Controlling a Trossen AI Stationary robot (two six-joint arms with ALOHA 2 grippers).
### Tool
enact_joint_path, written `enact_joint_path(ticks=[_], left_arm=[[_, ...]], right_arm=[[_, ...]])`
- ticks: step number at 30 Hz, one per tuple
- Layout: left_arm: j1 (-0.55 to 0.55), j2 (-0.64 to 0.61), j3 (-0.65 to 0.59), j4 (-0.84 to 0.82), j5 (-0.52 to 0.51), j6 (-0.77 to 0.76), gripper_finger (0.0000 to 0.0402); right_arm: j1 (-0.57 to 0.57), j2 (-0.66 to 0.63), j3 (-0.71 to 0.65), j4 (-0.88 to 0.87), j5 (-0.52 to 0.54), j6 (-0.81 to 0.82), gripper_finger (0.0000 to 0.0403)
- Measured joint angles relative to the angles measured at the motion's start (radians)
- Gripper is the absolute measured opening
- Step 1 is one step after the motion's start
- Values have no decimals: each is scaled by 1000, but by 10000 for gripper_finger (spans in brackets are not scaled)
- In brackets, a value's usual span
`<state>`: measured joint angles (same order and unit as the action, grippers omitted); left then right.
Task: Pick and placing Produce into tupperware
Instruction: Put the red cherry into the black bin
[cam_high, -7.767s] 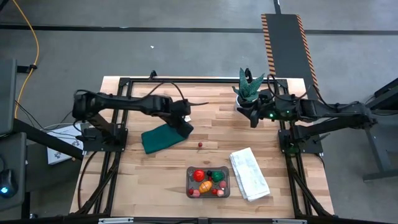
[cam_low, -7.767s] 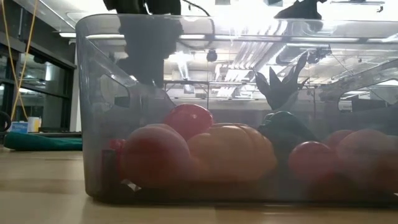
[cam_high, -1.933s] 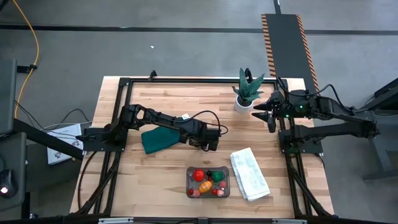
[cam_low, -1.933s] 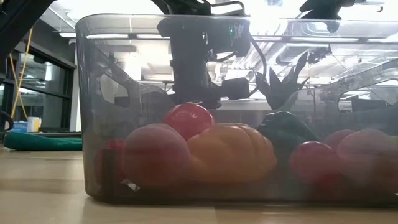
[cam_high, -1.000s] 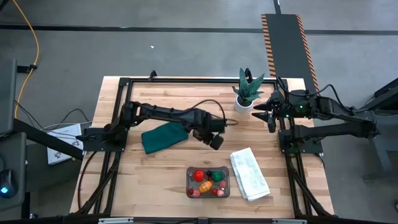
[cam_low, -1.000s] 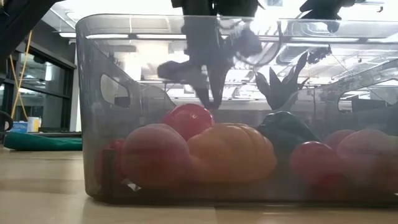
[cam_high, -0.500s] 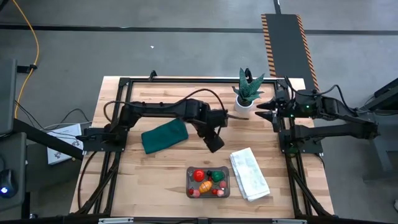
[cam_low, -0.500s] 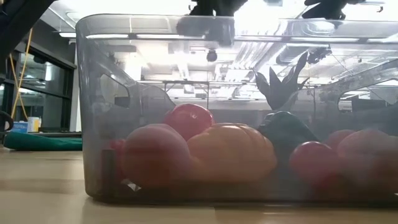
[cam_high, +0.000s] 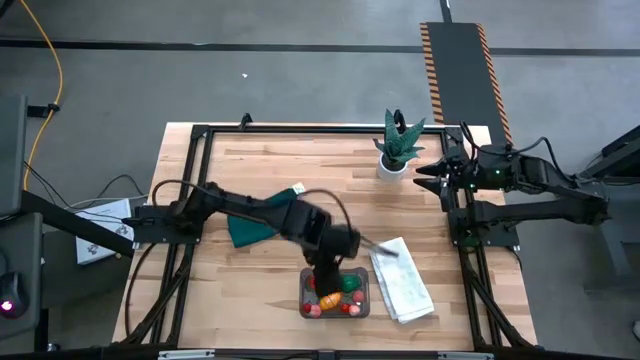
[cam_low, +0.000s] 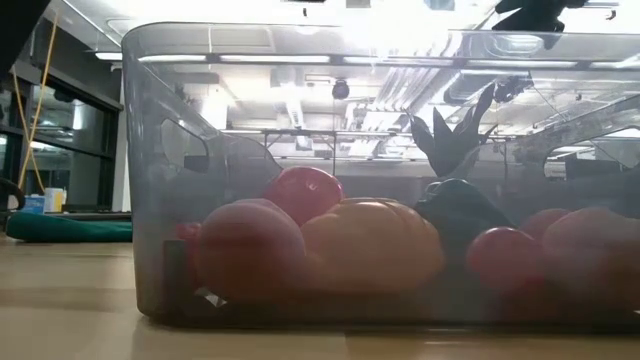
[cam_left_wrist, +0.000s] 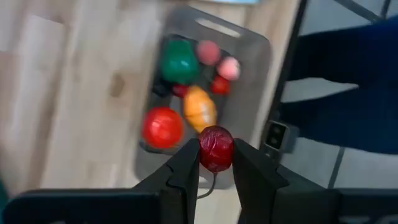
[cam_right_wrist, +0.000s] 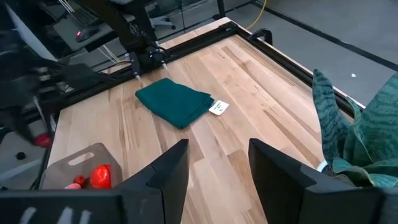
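The tupperware (cam_high: 358, 312) is a shallow grey clear box near the table's near edge; its wall (cam_low: 150, 200) fills the low view. Inside lie a red tomato (cam_left_wrist: 162, 126), an orange piece (cam_left_wrist: 199, 107), a green piece (cam_left_wrist: 179, 61) and small pink and red pieces. My left gripper (cam_high: 324, 272) hovers above the box, shut on a small dark red fruit (cam_left_wrist: 216, 148). My right gripper (cam_right_wrist: 214, 168) is open and waits at the table's right far side beside the potted plant (cam_high: 398, 148). My left gripper pinches the dark red fruit's round body (cam_left_wrist: 216, 140) between its two fingertips (cam_left_wrist: 190, 163), coming from above and pointing down. The fruit is lifted clear, over the tupperware's rim (cam_left_wrist: 255, 81). A thin stem (cam_left_wrist: 211, 184) runs back between the fingers.
A folded white towel (cam_high: 402, 282) lies right of the tupperware. A dark green cloth (cam_high: 255, 222) with a small white tag (cam_high: 297, 188) lies left of centre. The potted plant stands near the far right edge. Bare wood lies between cloth and plant.
My left arm has swung from the middle of the table toward the near edge, carrying the dark red fruit, and now stands over the tupperware. It has left the low view, where it showed behind the box.
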<state>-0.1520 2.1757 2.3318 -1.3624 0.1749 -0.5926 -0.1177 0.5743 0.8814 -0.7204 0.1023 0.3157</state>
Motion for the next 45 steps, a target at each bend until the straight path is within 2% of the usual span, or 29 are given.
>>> enact_joint_path(ticks=[9,14,20,32,45], left_arm=[[-100,0,0,35,-52,-88,81],[-121,9,-1,34,-119,-155,81],[-123,32,-6,26,-141,-223,81],[-123,111,-80,128,-109,-385,81],[-123,194,-82,167,-74,-422,81]], right_arm=[[0,0,0,0,0,1,156],[0,0,0,0,-1,24,156],[0,0,0,2,-7,24,156],[0,0,0,3,-9,35,156],[0,-1,0,0,-38,35,156]])
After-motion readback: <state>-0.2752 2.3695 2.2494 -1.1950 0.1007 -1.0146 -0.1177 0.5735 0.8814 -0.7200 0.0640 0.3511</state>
